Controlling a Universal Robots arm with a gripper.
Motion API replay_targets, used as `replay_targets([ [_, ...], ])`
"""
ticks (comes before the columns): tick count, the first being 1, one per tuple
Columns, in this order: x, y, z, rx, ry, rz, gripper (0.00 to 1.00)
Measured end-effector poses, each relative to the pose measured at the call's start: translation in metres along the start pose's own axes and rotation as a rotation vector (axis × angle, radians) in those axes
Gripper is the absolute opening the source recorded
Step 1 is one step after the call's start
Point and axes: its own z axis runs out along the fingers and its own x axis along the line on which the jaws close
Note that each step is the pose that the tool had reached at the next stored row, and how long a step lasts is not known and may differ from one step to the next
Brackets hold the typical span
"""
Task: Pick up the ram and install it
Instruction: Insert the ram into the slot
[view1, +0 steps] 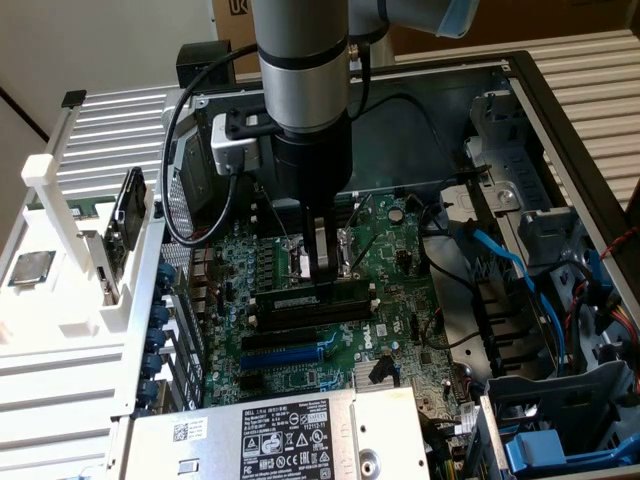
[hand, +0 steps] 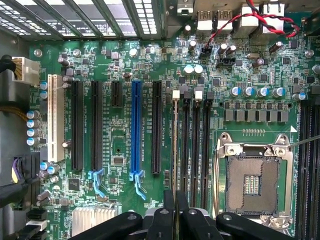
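Note:
My gripper (view1: 322, 272) reaches straight down into the open computer case, over the motherboard (view1: 390, 250). Its two black fingers (hand: 165, 212) stand close together, shut on the ram (hand: 174, 145), which shows edge-on as a thin brownish line. The ram lies along the outermost of the long black memory slots (hand: 195, 145), beside the white end clips. In the exterior view the ram (view1: 300, 299) is a dark stick with a small label, standing at the slot row (view1: 310, 318) right under the fingertips. How deep it sits in the slot I cannot tell.
An empty processor socket (hand: 255, 180) lies beside the memory slots. Black and blue expansion slots (hand: 136, 130) run on the other side. A white rack (view1: 60, 230) at the exterior view's left holds a silver processor chip (view1: 30, 268). Cables (view1: 500, 260) and a drive cage crowd the right.

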Motion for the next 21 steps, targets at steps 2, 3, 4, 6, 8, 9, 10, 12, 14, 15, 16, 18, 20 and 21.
replay_targets([
  [2, 0.0, 0.0, 0.0005, 0.0, -0.0001, 0.0, 0.13],
  [3, -0.0001, 0.0, 0.0007, 0.0, -0.0001, 0.0, 0.13],
  [4, -0.0001, 0.0, 0.0008, 0.0001, -0.0002, 0.0, 0.13],
  [6, -0.0001, 0.0, 0.001, 0.0, -0.0002, 0.0, 0.13],
  [8, -0.0001, 0.0, 0.0014, 0.0001, -0.0002, 0.0, 0.13],
  [9, -0.0001, 0.0, 0.0015, 0.0, -0.0002, 0.0, 0.13],
  [10, -0.0001, 0.0, 0.0015, 0.0, -0.0001, 0.0, 0.13],
  [12, -0.0004, 0.0, 0.0018, 0.0002, -0.0004, 0.0, 0.13],
  [14, -0.0005, 0.0, 0.0017, 0.0001, -0.0002, 0.0, 0.13],
  [15, -0.0004, 0.0001, 0.0017, 0.0, 0.0, 0.0, 0.13],
  [16, -0.0005, 0.0001, 0.0018, 0.0, -0.0001, 0.0, 0.13],
  [18, -0.0003, 0.0001, 0.0021, 0.0002, -0.0003, 0.0, 0.13],
  [20, 0.0, 0.0001, 0.0021, 0.0, -0.0002, 0.0, 0.13],
  [21, 0.0, 0.0001, 0.0022, 0.0, -0.0002, 0.0, 0.13],
])
